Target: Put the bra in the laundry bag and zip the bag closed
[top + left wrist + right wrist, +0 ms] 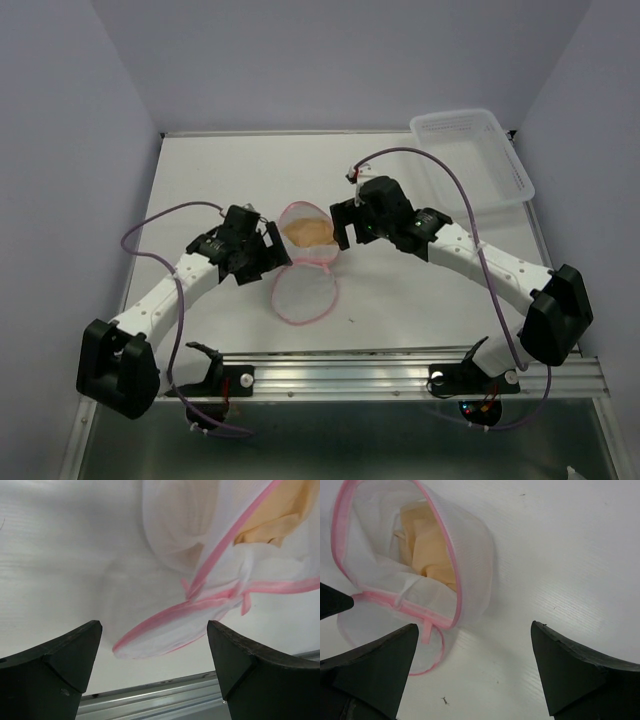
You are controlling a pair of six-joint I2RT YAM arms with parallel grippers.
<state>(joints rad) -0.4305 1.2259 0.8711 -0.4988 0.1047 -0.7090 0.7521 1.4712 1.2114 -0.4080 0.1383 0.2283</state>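
The white mesh laundry bag [305, 262] with a pink zipper rim lies open in the middle of the table, its round lid flap [303, 295] folded out toward the near edge. The tan bra [309, 232] sits inside the far half. It shows in the right wrist view [427, 545] and in the left wrist view [280, 517]. My left gripper [268, 250] is open and empty just left of the bag. My right gripper [340, 232] is open and empty just right of it. The bag also shows in the left wrist view [172, 537] and the right wrist view [375, 587].
A clear rectangular plastic basket [472, 155] stands at the back right corner. A metal rail [400, 372] runs along the table's near edge. Walls close in the left, back and right sides.
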